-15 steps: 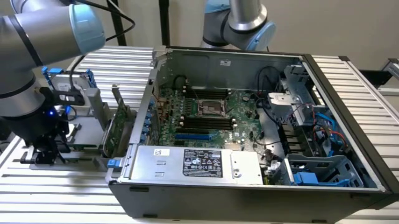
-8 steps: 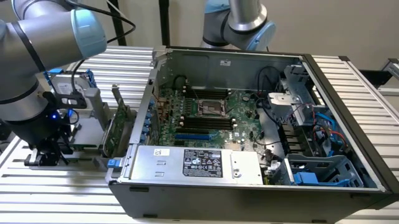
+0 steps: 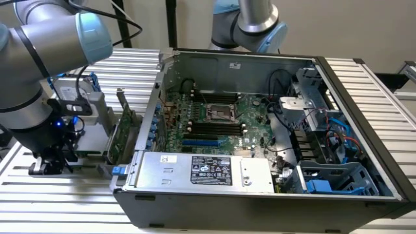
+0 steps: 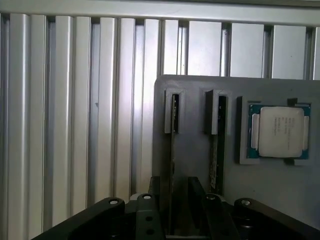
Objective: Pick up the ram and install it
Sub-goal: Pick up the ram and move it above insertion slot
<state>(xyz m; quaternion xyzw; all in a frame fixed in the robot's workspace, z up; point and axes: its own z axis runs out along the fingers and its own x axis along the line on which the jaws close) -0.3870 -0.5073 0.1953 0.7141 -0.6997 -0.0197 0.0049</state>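
Pincer, exterior view: pincer sits low over the bench at the exterior view's left, outside the open case.
Slots, exterior view: black memory slots lie on the board inside the case, well apart from the pincer. They appear unfilled.
Pincer, wrist view: pincer is parted, with one finger on each side of the ram. A gap shows on both sides, so nothing is gripped.
Ram, wrist view: stands on edge in a narrow groove of the grey holder, between the fingers.
Second ram, wrist view: second ram stands in the parallel groove just beside.
CPU, wrist view: CPU lies flat in a holder pocket, beyond the second ram.
Handling (judged): light, thin and stiff. Brittle under bending or twist, and the chips are easily damaged.
Hold (judged): clamp the two flat faces near mid-length, squarely and with modest force. Keep the stick upright.
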